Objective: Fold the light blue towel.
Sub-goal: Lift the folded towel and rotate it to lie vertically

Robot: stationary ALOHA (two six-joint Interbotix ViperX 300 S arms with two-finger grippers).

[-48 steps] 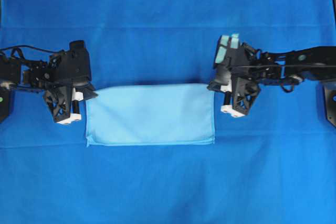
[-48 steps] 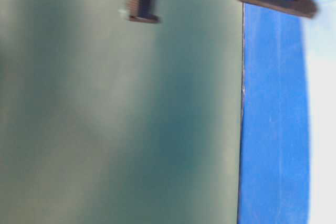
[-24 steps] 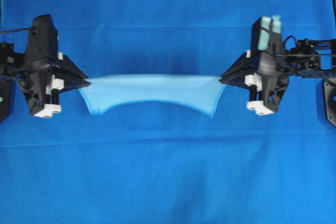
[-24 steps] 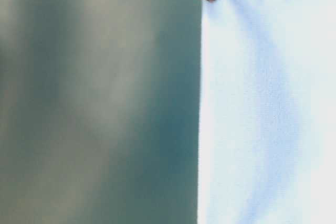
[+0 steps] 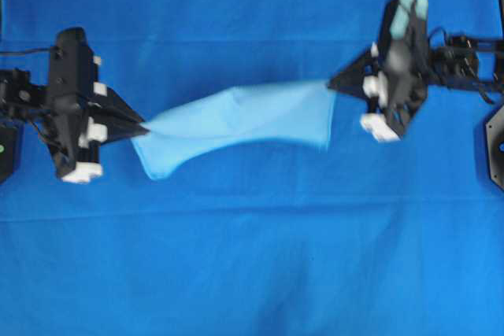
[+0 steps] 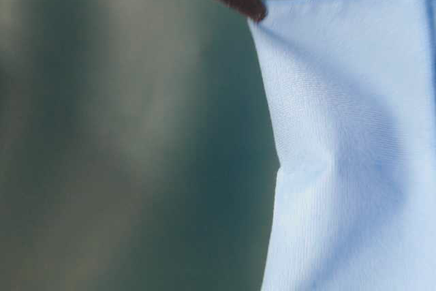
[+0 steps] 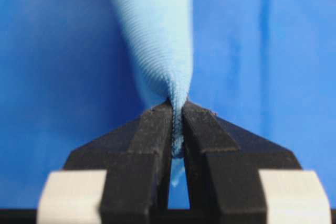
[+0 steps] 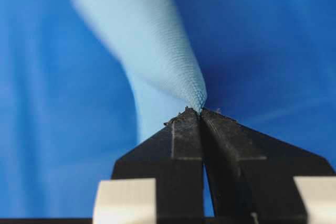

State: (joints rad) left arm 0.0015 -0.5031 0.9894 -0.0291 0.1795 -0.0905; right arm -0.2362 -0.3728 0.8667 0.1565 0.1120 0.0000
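A big dark blue cloth [image 5: 252, 273] covers the bench. Both claws, left claw [image 5: 142, 127] and right claw [image 5: 332, 83], pinch the light blue towel [image 5: 236, 120] tight, now lifted off it and swinging, ready for another fold.

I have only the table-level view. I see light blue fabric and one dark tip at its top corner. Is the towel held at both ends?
Observer: Yes. From overhead, the left hand pinches one end of the light blue towel and the right hand pinches the other.
Operator: Is the grip of the left one firm?
Observer: Its wrist view shows the fingers shut on a thin bunch of fabric.
Operator: And the right one?
Observer: The same: its wrist view shows the tips closed on a corner of the towel.
Operator: Is the towel level?
Observer: No. In the overhead view it runs slanted across the royal-blue cloth, the right end nearer the top edge.
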